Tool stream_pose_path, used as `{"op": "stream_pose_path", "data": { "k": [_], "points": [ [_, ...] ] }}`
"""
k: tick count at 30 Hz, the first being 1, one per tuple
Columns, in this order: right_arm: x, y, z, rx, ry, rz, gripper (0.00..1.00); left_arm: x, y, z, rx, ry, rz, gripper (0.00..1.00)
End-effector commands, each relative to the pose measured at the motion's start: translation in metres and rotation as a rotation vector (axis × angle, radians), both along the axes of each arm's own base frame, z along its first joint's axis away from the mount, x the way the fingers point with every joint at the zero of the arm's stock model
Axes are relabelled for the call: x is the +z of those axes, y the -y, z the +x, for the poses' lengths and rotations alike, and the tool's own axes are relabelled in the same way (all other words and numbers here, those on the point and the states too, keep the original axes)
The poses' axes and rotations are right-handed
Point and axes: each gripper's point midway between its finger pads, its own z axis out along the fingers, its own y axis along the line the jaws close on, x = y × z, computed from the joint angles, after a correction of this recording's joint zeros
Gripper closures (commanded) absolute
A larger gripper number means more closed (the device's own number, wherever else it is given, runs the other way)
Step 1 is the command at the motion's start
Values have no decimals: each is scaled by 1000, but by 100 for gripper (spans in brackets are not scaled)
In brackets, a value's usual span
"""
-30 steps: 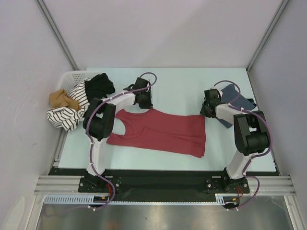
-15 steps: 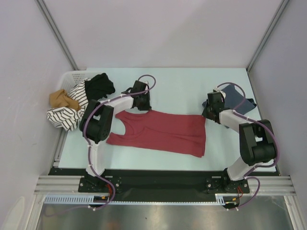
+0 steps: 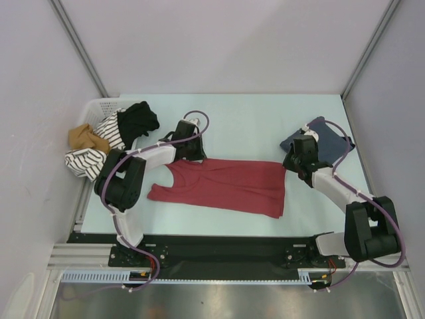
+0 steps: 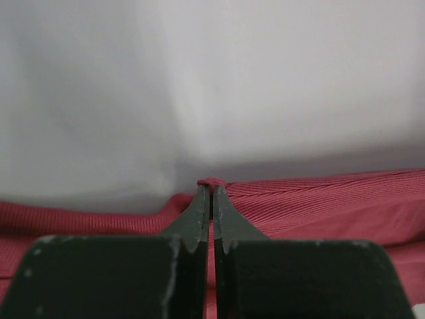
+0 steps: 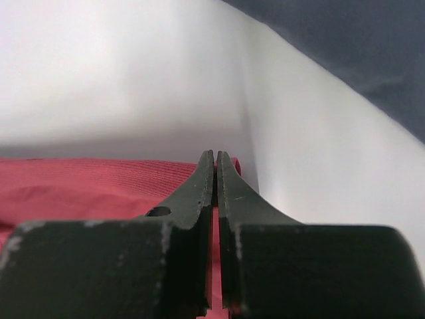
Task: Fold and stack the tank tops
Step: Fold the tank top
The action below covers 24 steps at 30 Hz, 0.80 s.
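Observation:
The brick red tank top [image 3: 222, 186] lies spread flat across the middle of the table, straps to the left. My left gripper [image 3: 198, 157] is shut on its far edge near a strap; in the left wrist view the fingertips [image 4: 212, 187] pinch a small fold of the red ribbed cloth [image 4: 319, 199]. My right gripper [image 3: 288, 164] is shut on the far right corner of the hem, where red cloth [image 5: 80, 183] shows between its jaws [image 5: 216, 154]. The slate blue-grey tank top [image 3: 320, 138] lies folded flat at the back right, behind the right wrist, and it also shows in the right wrist view [image 5: 352, 46].
A white basket [image 3: 98, 105] at the back left holds a striped cloth [image 3: 93, 159], a black cloth [image 3: 138, 119] and a tan cloth [image 3: 85, 137], all spilling over its rim. Grey walls enclose the table on three sides.
Both grippers have drawn the red top's far edge a little toward the near side. The right arm's elbow has swung out to the right, uncovering more of the blue-grey top.

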Motion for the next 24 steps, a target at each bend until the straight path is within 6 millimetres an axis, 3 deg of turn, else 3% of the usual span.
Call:
{"op": "stream_pose_path", "data": {
  "k": [1, 14, 24],
  "points": [
    [9, 1, -13, -5, 18, 8, 100, 42, 8, 4, -5, 116, -75, 100],
    [12, -10, -50, 28, 5, 37, 100, 61, -7, -35, -4, 171, -86, 100],
    [6, -18, -81, 24, -32, 45, 100, 57, -14, -65, -8, 166, -72, 100]
  ]
}}
